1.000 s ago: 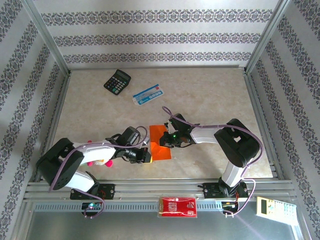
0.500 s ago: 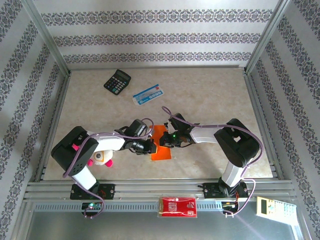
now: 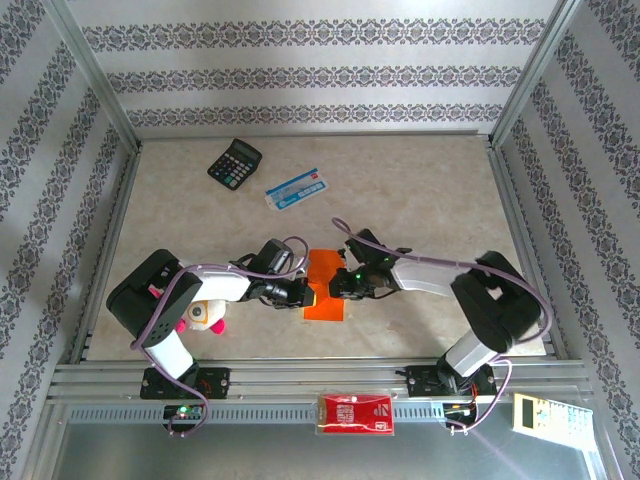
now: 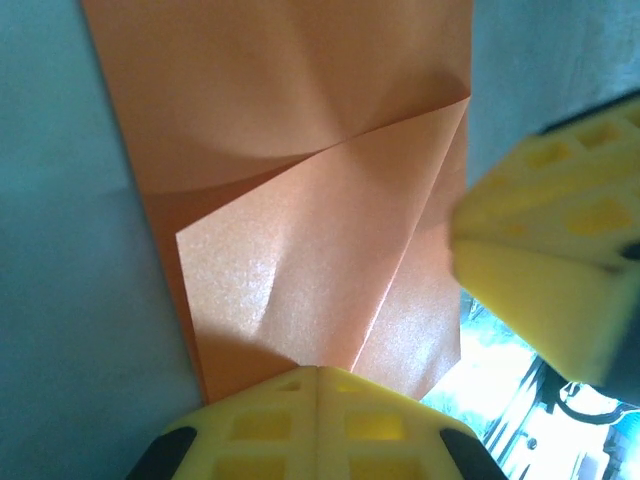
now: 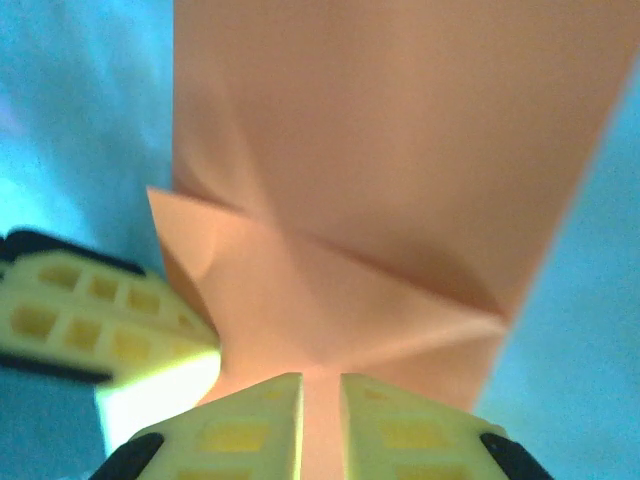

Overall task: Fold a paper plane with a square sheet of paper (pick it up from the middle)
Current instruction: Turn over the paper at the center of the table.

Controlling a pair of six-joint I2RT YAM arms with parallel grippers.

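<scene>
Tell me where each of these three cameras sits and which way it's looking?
Top external: fixed above and behind the arms, looking down on the table; both arms show, the left gripper and right gripper meeting at the orange paper.
Left wrist: on the left wrist, looking past its own yellow fingers at the creased paper.
Right wrist: on the right wrist, facing the paper from the opposite side, its own fingers at the bottom.
Shared: each wrist view catches the paper and one finger of the other gripper.
</scene>
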